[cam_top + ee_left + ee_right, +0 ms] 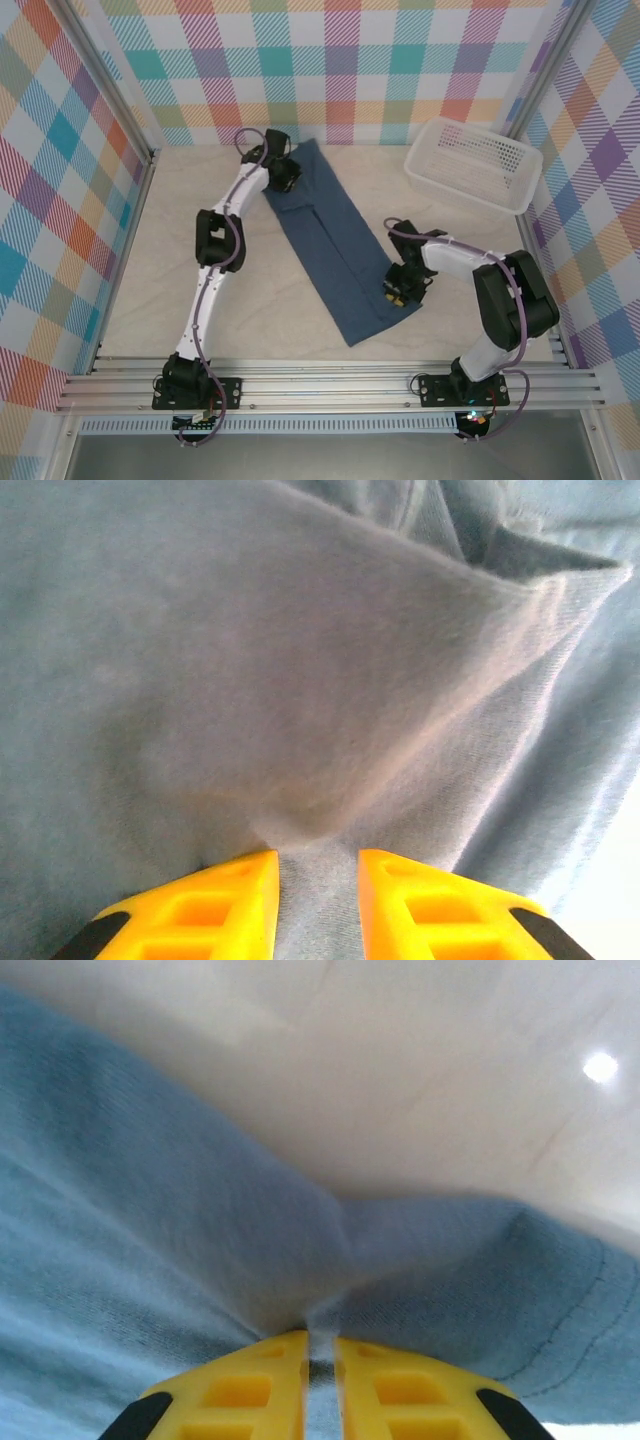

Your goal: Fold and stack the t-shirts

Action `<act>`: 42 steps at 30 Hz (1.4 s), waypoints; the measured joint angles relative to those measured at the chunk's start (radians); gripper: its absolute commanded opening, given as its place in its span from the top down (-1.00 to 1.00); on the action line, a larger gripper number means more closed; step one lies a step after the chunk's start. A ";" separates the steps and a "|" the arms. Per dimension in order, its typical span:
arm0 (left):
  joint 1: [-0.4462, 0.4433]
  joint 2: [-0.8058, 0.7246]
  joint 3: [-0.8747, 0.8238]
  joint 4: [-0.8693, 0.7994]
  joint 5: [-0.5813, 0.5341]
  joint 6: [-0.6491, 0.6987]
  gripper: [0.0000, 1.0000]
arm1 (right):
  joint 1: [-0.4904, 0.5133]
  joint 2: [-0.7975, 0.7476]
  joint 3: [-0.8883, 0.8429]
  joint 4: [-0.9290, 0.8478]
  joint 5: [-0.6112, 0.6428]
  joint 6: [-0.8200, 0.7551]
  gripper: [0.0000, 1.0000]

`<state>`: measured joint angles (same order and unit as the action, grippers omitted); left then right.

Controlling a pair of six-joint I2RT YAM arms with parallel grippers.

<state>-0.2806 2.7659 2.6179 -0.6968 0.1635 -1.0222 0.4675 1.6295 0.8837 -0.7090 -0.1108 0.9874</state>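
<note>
The slate-blue t-shirt (335,250) lies on the pale table (160,260) folded into a long narrow strip, and it runs on a slant from one pincer to the other. The left pincer (283,172) sits down on the far end of that strip, at the end of its outstretched arm. From the left wrist camera its two yellow fingers (215,905) stand a narrow way apart with cloth running between them, but it does not have hold of the t-shirt. Just ahead of its fingertips the fabric rises in a soft tented fold that runs out to a point up and to the right, with looser creases beyond it. The right pincer (398,290) is at the strip's near end, on the edge facing its own arm, which bends back on itself to reach it. From the right wrist camera its yellow fingers (390,1380) are drawn almost together with a thin gather of cloth pinched in the slit between them, so it grips the t-shirt. The fabric spreads away to both sides of that pinch. A stitched hem line shows to the right of the fingers, and past the cloth's edge, straight ahead of them, lies bare table. Well beyond the right pincer, in the far right corner of the table, stands a white perforated plastic basket (460,188), apart from the shirt.
</note>
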 measured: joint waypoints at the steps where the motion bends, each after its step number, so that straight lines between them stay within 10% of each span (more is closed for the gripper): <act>1: -0.014 0.016 0.021 0.014 0.006 -0.011 0.45 | 0.030 0.000 -0.002 0.001 -0.007 0.022 0.68; 11: -0.106 0.043 0.029 0.119 0.031 -0.089 0.42 | 0.283 0.127 0.115 0.007 -0.132 0.240 0.66; 31: 0.005 0.089 0.080 0.187 0.146 -0.079 0.24 | 0.300 0.074 0.002 0.211 -0.259 0.608 0.59; 42: 0.005 0.023 0.087 0.075 0.080 0.001 -0.14 | 0.298 -0.042 0.058 0.086 -0.128 0.631 0.17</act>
<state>-0.2760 2.7888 2.7052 -0.6220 0.2440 -1.0210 0.7650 1.5875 0.9421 -0.6231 -0.2390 1.6180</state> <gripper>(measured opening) 0.559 0.396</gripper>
